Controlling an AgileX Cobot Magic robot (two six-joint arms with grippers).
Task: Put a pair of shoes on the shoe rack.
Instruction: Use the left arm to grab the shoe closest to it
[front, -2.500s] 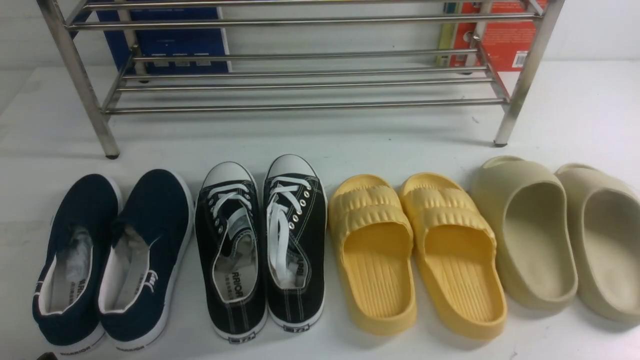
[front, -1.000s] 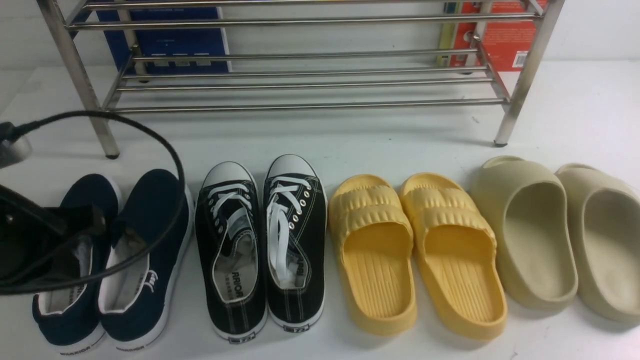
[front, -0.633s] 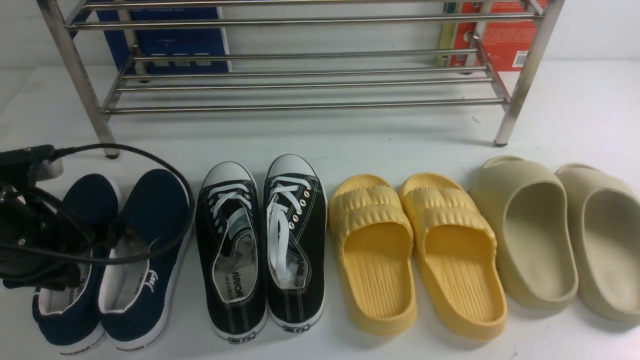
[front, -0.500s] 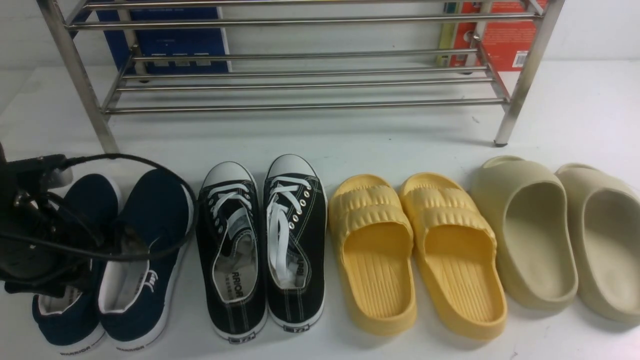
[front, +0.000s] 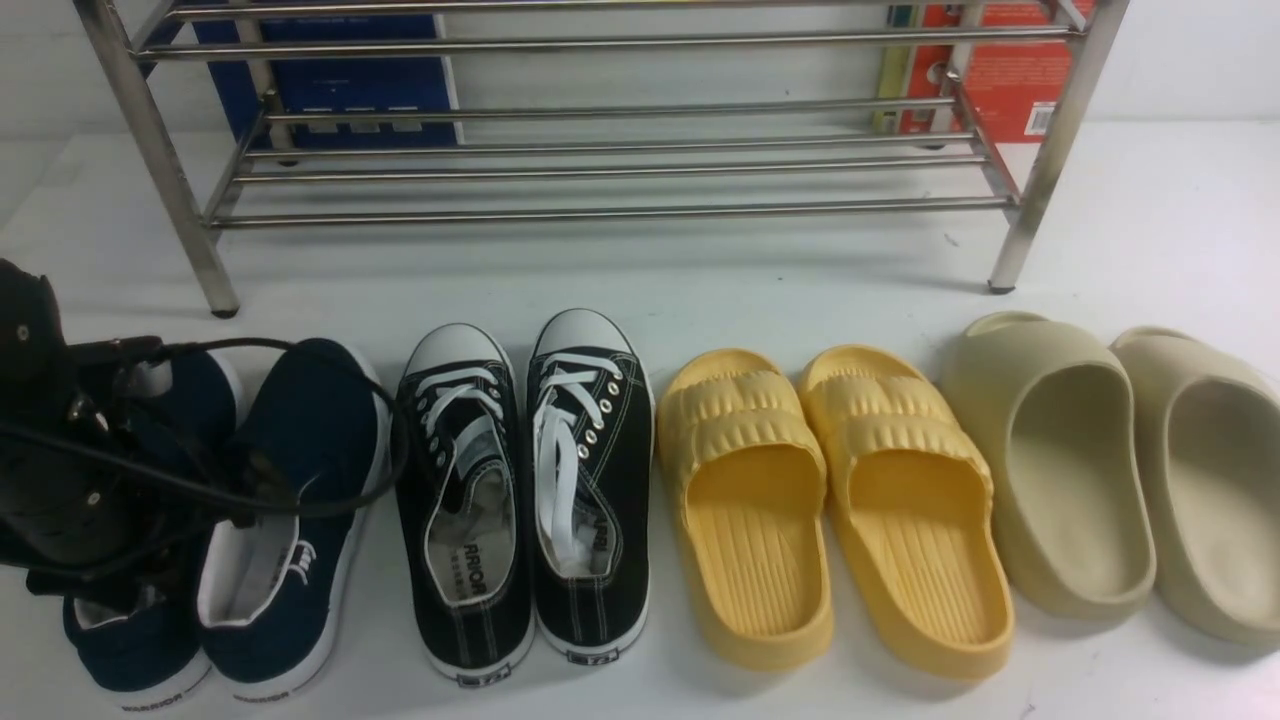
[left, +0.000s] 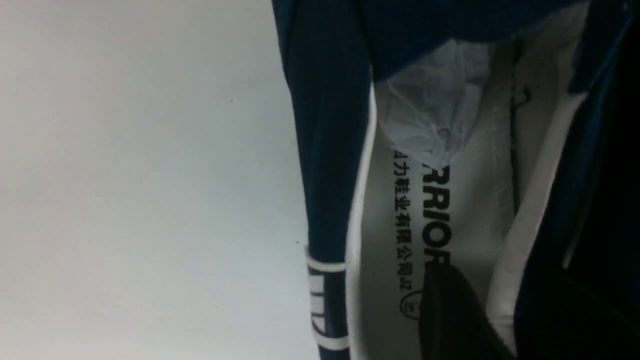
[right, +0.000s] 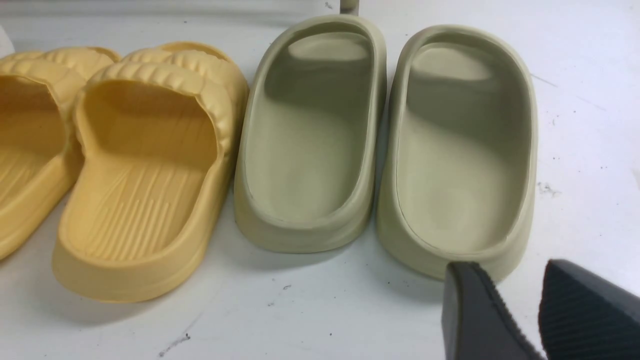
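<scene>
Two navy slip-on shoes stand side by side at the front left; the outer left one (front: 135, 655) is mostly covered by my left arm, the inner one (front: 310, 440) is partly covered. My left gripper (front: 105, 585) is down in the outer shoe's opening. In the left wrist view (left: 505, 312) one finger (left: 450, 315) rests on the white insole (left: 470, 210) and the other is outside the shoe's inner side wall, jaws apart around that wall. The steel shoe rack (front: 600, 212) stands behind, its rods bare. My right gripper (right: 510, 300) is open and empty.
Black lace-up sneakers (front: 520, 480), yellow slides (front: 830, 500) and beige slides (front: 1100, 470) stand in a row right of the navy pair. My left arm's cable (front: 385, 430) loops over the inner navy shoe. Blue (front: 340, 90) and red (front: 1010, 80) boxes stand behind the rack.
My left arm has come in from the left and sunk onto the outer navy shoe, its cable loop dropping lower. The shoes have not moved.
</scene>
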